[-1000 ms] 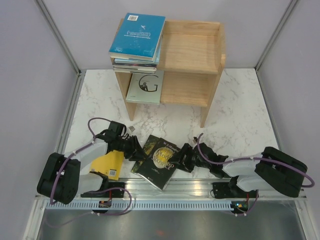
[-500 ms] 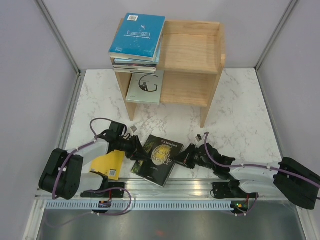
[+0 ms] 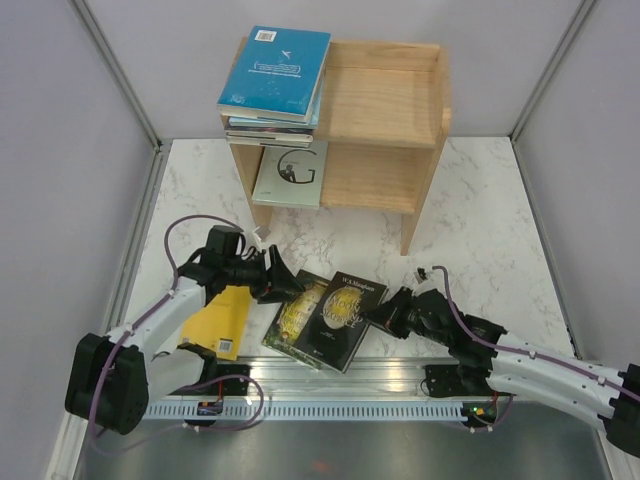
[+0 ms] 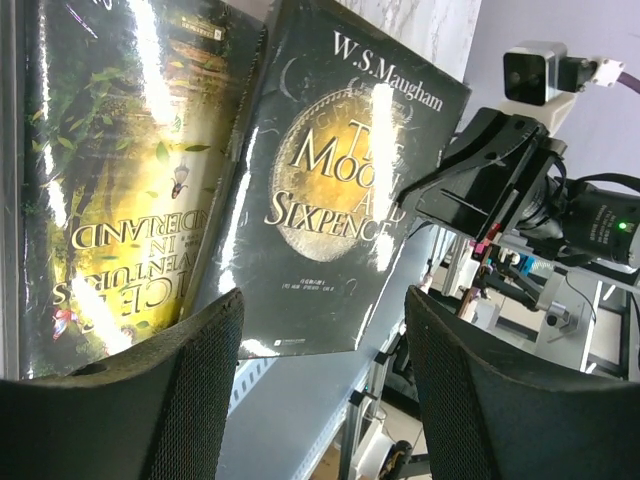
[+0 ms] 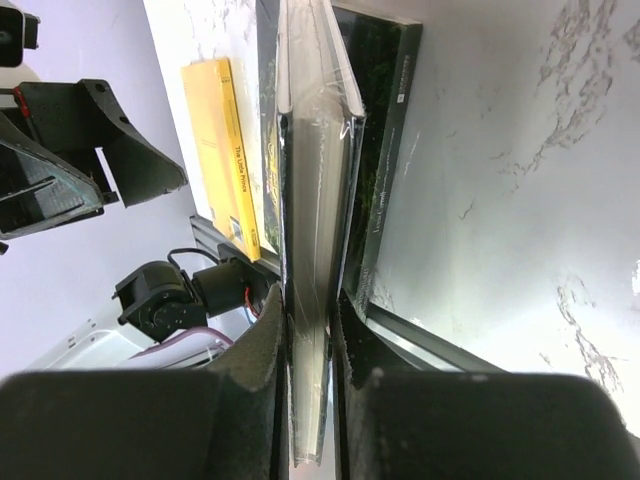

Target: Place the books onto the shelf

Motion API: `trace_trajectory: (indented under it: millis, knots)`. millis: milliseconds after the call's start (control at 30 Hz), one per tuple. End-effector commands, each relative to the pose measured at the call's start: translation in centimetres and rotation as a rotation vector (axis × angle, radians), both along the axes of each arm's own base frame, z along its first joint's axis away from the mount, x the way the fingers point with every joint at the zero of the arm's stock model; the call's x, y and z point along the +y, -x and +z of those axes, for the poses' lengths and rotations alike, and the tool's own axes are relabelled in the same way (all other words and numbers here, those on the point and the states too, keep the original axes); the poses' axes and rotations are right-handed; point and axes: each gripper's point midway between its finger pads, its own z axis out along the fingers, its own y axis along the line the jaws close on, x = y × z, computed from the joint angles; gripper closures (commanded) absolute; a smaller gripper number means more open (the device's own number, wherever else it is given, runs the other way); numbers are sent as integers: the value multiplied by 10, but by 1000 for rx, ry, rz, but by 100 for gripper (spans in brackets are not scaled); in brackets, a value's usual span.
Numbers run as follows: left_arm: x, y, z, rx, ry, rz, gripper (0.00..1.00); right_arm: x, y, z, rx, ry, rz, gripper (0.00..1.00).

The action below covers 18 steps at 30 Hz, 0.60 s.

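The wooden shelf stands at the back, with a stack of books on its top tier and a pale grey-green book on the lower tier. Near the front edge lie a yellow book and a green illustrated book. A black book with a gold title overlaps the green one. My right gripper is shut on the black book's edge; its right side looks slightly raised. My left gripper hangs open just left of the black cover, holding nothing.
The metal rail runs along the table's front edge just below the books. Grey booth walls close in both sides. The shelf's right half holds nothing on either tier.
My left gripper has opened and drawn back up from the books. My right gripper has closed on the black book and pulled it right, uncovering more of the green book.
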Motion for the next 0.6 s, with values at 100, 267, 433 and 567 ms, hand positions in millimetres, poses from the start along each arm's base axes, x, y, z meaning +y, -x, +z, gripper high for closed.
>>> trace_trajectory:
  millis: [100,267,433,567]
  knots:
    - [-1,-1,16,-52,36,-13,31,10,-16,77,-146,-92,-15,100]
    - [-3,-2,18,-68,63,-4,31,18,-17,111,-197,-134,19,100]
    - [-14,-2,48,-140,215,-46,31,28,-15,127,-218,-172,59,100]
    - [-15,10,58,-143,267,-81,28,36,-15,133,-227,-183,83,100]
